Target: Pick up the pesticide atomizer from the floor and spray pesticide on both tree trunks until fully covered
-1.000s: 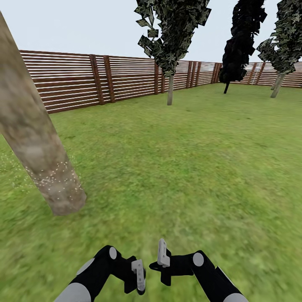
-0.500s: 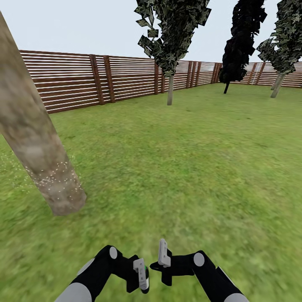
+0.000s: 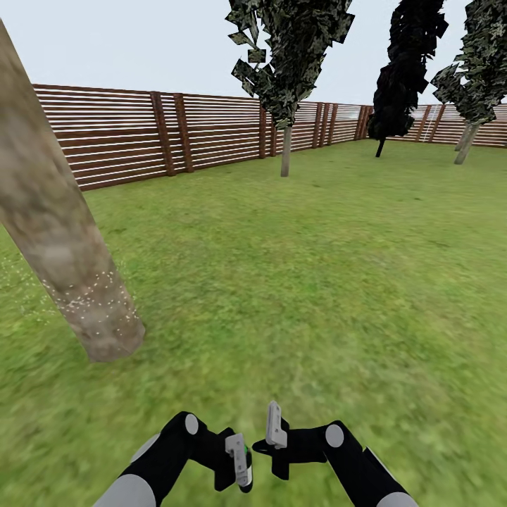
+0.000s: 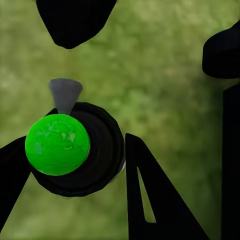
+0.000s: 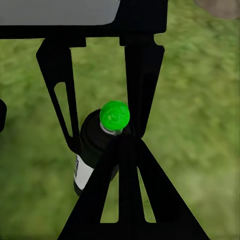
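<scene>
At nine o'clock in our head view a thick mottled tree trunk [image 3: 60,232] leans out of the lawn [image 3: 317,282], pale specks dotting its lower part. Behind it runs the slatted wooden fence [image 3: 141,137], with a leafy tree [image 3: 289,63] at twelve o'clock and a dark slim tree [image 3: 408,63] at one o'clock.

Down at six o'clock our left gripper [image 3: 237,461] has its fingers closed around the sprayer [image 4: 67,147], a black bottle with a green cap and grey nozzle held up off the grass.

Just beside it, our right gripper [image 3: 273,428] is raised, and its fingers are closed together.
</scene>
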